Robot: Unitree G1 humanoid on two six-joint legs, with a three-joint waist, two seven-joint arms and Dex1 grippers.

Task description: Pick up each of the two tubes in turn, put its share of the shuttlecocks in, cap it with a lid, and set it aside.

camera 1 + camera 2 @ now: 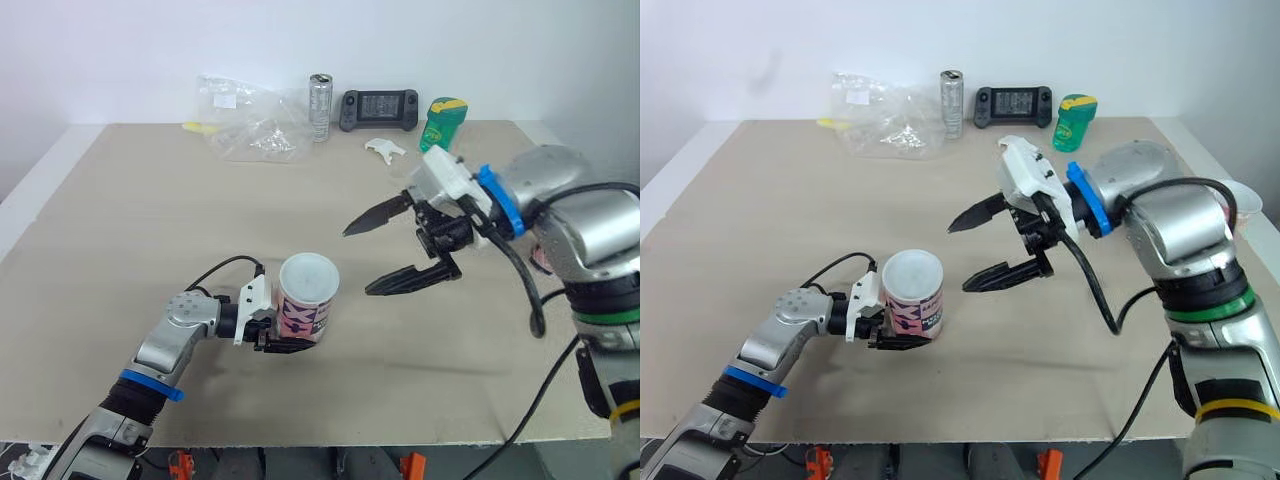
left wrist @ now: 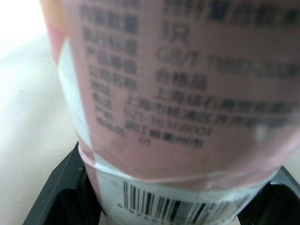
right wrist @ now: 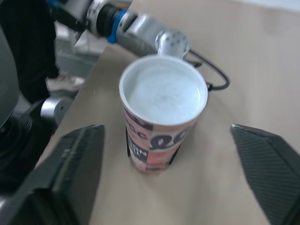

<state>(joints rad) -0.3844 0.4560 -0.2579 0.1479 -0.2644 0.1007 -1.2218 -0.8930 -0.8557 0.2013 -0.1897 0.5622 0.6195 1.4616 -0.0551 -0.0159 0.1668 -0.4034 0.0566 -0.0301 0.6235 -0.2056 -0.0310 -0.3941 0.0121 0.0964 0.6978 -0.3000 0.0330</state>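
Beige table [image 1: 120, 220], upright pink tube [image 1: 305, 305] with barcode and "GB/T" print

The 2 head views look forward and down over the table [image 1: 100, 200] from its near edge. The left wrist view sits hard against the tube [image 2: 178, 93]; the right wrist view looks down on it from farther off.

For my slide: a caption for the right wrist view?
Open right gripper faces white-topped tube held by left gripper.

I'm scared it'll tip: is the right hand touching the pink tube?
Apart. The right wrist view shows bare table between the tube and the open right hand.
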